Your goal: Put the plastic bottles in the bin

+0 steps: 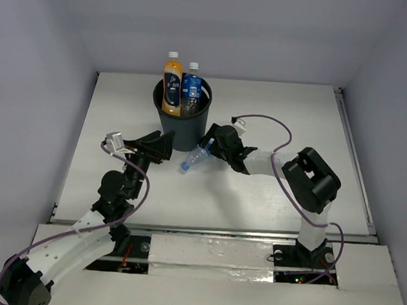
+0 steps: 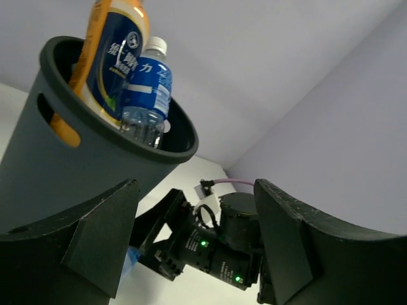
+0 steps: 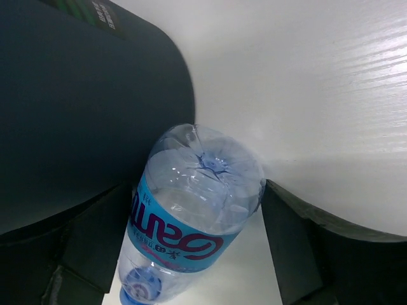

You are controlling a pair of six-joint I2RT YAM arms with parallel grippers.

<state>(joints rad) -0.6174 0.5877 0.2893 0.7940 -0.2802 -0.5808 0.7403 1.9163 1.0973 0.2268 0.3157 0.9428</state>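
The black bin stands at the back middle of the table. An orange-filled bottle and a blue-labelled bottle poke up out of it, and both show in the left wrist view, the orange bottle beside the blue-labelled one. Just right of the bin, my right gripper is open around a clear bottle with a light-blue label, tilted cap-down above the table. My left gripper is open and empty in the air near the bin's left-front wall. Its fingers frame the right arm's wrist.
The white table ends in a metal rail on the right and a lip in front. Grey walls close in the back and sides. Purple cables loop off both arms. The right arm's elbow rises over the table's right half.
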